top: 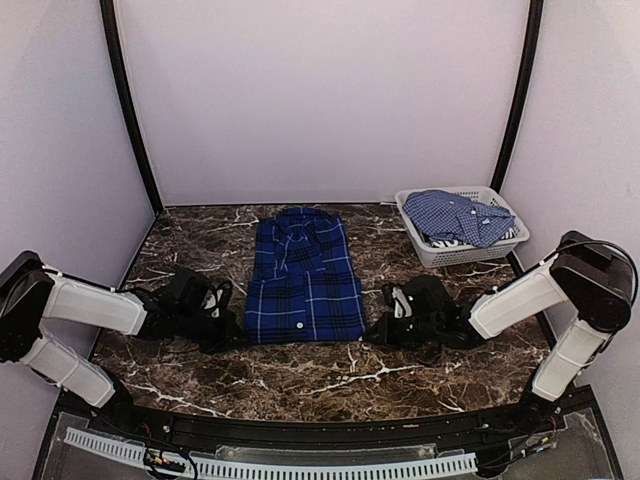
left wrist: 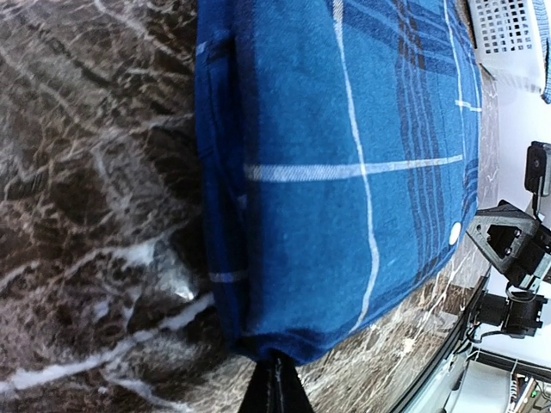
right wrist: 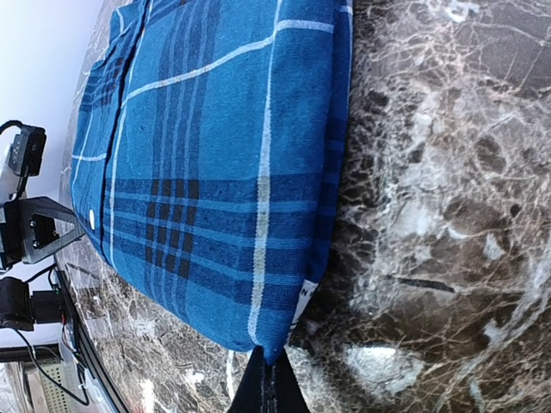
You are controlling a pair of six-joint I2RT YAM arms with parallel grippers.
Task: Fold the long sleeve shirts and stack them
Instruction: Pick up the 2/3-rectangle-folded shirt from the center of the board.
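Observation:
The dark blue plaid shirt [top: 305, 270] lies folded and flat on the marble table, collar at the far end. My left gripper [top: 238, 332] is at its near left corner, and the left wrist view shows the fingers [left wrist: 275, 383] shut together on the cloth's corner [left wrist: 344, 172]. My right gripper [top: 375, 328] is at the near right corner, shut on that corner in the right wrist view [right wrist: 271, 370], where the shirt [right wrist: 215, 172] has a white label at its edge. The lighter fine-checked shirt [top: 455, 215] lies crumpled in the basket.
The pale lattice basket [top: 440, 255] stands at the back right and also shows in the left wrist view [left wrist: 508, 34]. The dark marble table [top: 330, 375] has a black front rail. Pale walls enclose the back and sides.

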